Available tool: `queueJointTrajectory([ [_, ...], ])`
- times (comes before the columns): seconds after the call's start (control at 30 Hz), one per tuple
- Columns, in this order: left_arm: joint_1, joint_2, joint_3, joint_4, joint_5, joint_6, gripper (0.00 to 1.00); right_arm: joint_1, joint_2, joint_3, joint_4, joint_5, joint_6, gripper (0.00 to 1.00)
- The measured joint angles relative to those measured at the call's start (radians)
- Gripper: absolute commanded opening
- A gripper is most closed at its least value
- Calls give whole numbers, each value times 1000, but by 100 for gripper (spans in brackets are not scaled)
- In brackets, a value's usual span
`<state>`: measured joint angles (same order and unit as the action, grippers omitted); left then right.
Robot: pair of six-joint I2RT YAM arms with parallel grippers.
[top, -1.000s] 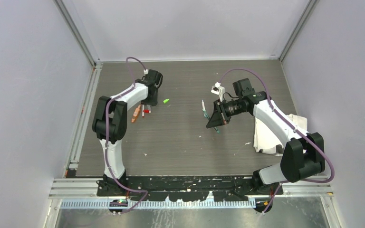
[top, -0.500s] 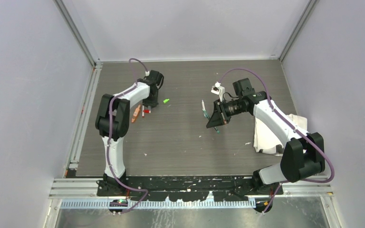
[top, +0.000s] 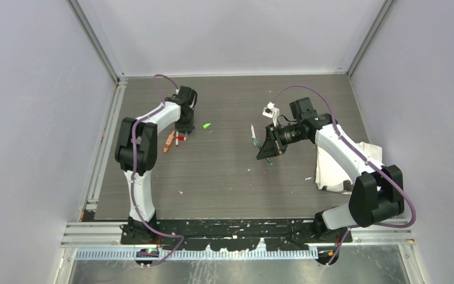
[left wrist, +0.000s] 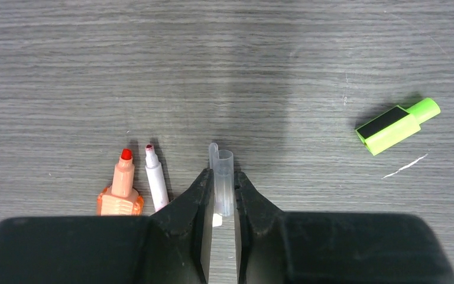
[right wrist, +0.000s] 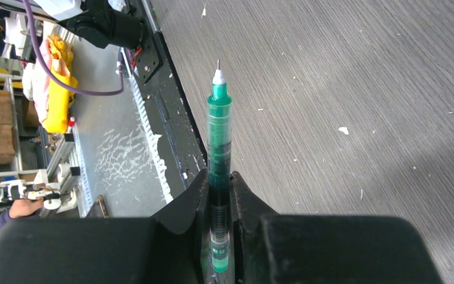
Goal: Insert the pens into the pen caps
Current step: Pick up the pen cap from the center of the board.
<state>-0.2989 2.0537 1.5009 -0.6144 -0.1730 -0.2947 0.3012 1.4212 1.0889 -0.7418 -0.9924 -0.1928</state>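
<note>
Left gripper (left wrist: 223,195) sits low in the centre of my left wrist view, its two dark fingers part open around a clear cap (left wrist: 223,171), not yet closed on it. The cap's open end pokes up past the fingertips. I cannot tell whether it is lifted or resting on the grey table (left wrist: 272,59).

Just left of the fingers lie a white pen (left wrist: 155,180) with a reddish tip and, beside it, an orange marker (left wrist: 121,186) with a red tip; both point towards the top of the frame. A bright green cap (left wrist: 393,127) lies well apart at the right edge, tilted.

Right gripper (right wrist: 219,183) is clamped on a green pen (right wrist: 219,136), held off the table, its fine point towards the top of the right wrist frame.

From overhead I see a white cloth (top: 331,177) at the right side, partly behind the right arm.
</note>
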Motion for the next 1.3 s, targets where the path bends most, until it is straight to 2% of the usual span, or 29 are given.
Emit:
queueJointTrajectory([
  [0.43, 6, -18, -41, 38, 64, 19, 22, 0, 0, 2, -1, -4, -8, 1],
  [0.5, 6, -26, -56, 54, 65, 18, 19, 0, 0, 2, -1, -5, -8, 1],
  [0.6, 6, -30, -63, 64, 66, 17, 3, 0, 0, 2, -1, -5, -8, 1],
  [0.63, 6, -31, -64, 64, 68, 18, 1, 0, 0, 2, -1, -5, -8, 1],
  [0.83, 6, -51, -86, 75, 97, 18, 1, 0, 0, 2, -6, -4, -20, 1],
  [1.13, 0, -223, -254, 98, 262, 6, 1, 0, 0, 2, -32, 27, -90, 1],
  [1.3, 0, -377, -373, 182, 446, -27, 1, 1, -27, -13, -17, 64, -161, 3],
])
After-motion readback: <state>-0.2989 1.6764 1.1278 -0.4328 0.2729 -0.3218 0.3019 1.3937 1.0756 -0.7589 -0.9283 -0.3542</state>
